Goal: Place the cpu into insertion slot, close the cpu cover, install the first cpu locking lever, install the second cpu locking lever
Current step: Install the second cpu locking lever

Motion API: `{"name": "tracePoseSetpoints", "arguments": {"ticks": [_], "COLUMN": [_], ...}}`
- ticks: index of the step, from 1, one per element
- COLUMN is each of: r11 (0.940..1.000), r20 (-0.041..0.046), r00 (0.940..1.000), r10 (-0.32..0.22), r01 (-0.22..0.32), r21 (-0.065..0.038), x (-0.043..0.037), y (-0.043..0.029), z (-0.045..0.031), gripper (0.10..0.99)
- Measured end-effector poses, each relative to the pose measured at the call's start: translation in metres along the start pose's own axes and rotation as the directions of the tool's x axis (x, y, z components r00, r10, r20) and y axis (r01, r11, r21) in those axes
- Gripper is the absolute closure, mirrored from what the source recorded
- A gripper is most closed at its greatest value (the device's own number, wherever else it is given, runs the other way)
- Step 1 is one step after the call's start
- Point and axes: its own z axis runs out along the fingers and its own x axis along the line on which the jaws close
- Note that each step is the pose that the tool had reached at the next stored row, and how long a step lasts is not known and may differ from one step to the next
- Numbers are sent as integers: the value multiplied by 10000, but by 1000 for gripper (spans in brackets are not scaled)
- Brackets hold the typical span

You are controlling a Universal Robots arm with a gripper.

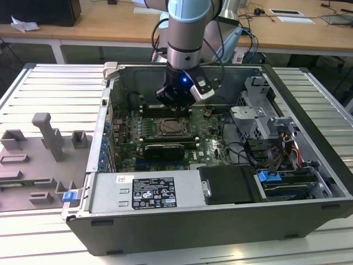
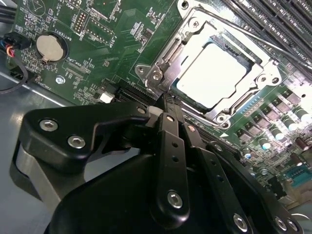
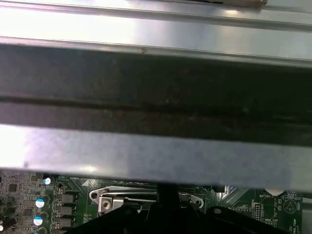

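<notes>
The cpu [image 2: 212, 78], a pale silvery square, lies in the insertion slot [image 2: 229, 109] on the green motherboard. Over it the cpu cover [image 2: 168, 56], a silvery frame, lies flat with the chip showing through its window. My gripper [image 2: 166, 106] is shut, its two black fingers pressed together with nothing between them, and its tip is at the socket's corner by the cover's hinge. I can tell the locking levers apart from the socket's metal rim. In the exterior view the gripper [image 1: 175, 109] hangs just above the back edge of the socket [image 1: 174, 128]. In the first wrist view the gripper [image 3: 168, 195] meets a metal socket part [image 3: 146, 197].
The open computer case [image 1: 220, 221] lies on a ribbed metal table. Memory slots [image 2: 273, 24] flank the socket. A coin battery [image 2: 51, 46] and cables [image 2: 12, 48] sit near the case wall. A drive cage [image 1: 259, 118] and loose wires [image 1: 276, 149] fill the exterior view's right.
</notes>
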Motion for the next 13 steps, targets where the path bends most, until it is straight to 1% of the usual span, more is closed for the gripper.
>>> {"name": "tracePoseSetpoints", "arguments": {"ticks": [5, 10, 12, 13], "r11": [10000, 10000, 10000, 10000], "r20": [1, 0, 0, -1], "r00": [10000, 10000, 10000, 10000], "r10": [2, 1, 1, 0], "r01": [-2, -1, -1, 0], "r21": [-1, 0, 0, 1], "x": [3, 3, 2, 2], "y": [-42, -40, -38, -36], "z": [-3, -55, -84, -112], "gripper": [980, 980, 980, 980]}}
